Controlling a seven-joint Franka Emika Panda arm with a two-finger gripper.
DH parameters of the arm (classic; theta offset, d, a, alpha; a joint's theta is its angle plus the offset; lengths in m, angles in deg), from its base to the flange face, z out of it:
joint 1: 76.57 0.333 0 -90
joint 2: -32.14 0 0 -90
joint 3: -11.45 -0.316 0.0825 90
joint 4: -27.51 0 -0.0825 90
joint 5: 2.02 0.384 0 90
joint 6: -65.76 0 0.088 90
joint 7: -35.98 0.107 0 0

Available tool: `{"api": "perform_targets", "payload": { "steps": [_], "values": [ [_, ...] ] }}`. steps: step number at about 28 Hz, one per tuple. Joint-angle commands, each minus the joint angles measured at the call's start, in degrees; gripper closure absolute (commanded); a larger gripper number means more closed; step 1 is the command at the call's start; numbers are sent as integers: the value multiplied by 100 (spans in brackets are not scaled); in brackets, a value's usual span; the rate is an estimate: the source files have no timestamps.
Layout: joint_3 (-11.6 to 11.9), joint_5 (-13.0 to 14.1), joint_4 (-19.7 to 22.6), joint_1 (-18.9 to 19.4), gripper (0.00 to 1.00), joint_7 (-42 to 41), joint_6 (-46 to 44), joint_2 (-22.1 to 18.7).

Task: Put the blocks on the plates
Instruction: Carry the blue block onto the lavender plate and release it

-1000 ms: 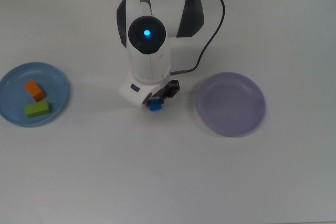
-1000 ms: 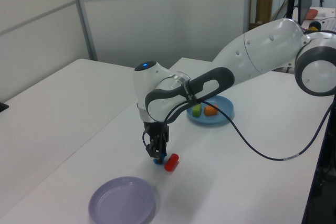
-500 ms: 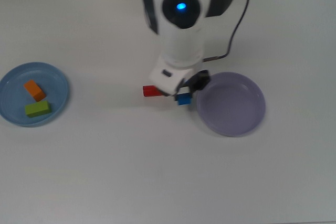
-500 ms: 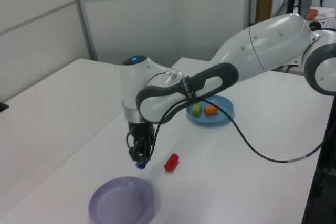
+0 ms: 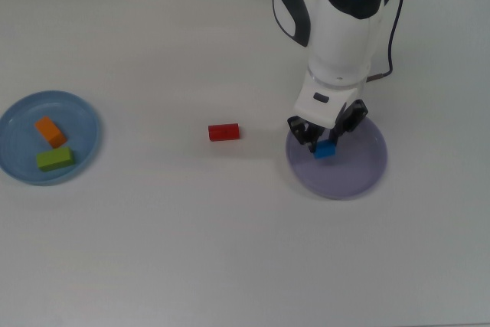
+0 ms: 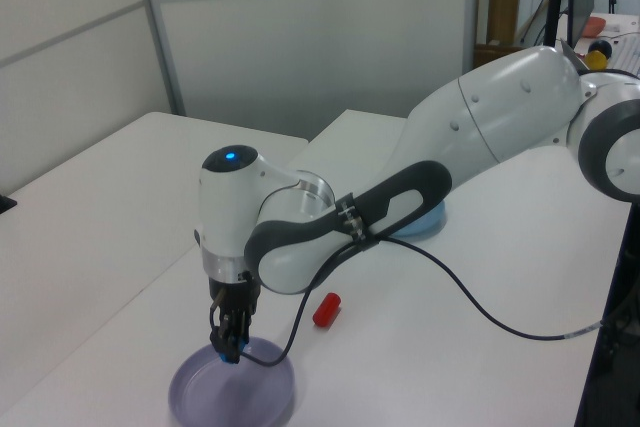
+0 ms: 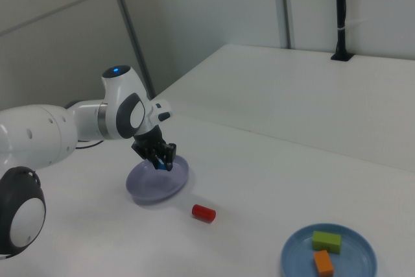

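Note:
My gripper (image 5: 325,145) (image 6: 229,349) (image 7: 161,162) is shut on the tiny blue cube (image 5: 326,149) and holds it just above the lavender plate (image 5: 360,170) (image 6: 200,397) (image 7: 146,187), over the part nearest the top view's left. The red block (image 5: 223,132) (image 6: 326,309) (image 7: 203,213) lies on the white table between the two plates. On the light blue plate (image 5: 15,151) (image 7: 298,254) at the top view's far left rest the orange block (image 5: 50,132) (image 7: 322,263) and the green block (image 5: 55,159) (image 7: 327,240). In the left view the arm hides most of the blue plate.
The white arm (image 5: 341,28) (image 6: 440,157) reaches over the table from the top view's upper edge, with a black cable (image 6: 480,292) hanging from it. A black post (image 7: 340,11) stands at the far table edge in the right view.
The gripper carried the blue cube from beside the red block toward the top view's right, and it is now over the lavender plate. The red block stayed in place and became fully visible.

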Motion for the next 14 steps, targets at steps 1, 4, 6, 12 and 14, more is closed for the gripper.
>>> {"api": "perform_targets", "payload": {
  "steps": [1,4,6,12,14],
  "values": [
    [46,-228,32,47,65,206,209,57],
    [55,-228,50,47,14,197,209,57],
    [55,-228,59,47,0,198,192,57],
    [107,-202,59,-6,0,215,-220,-31],
    [203,-176,41,-110,0,215,-711,-161]
  ]
}}
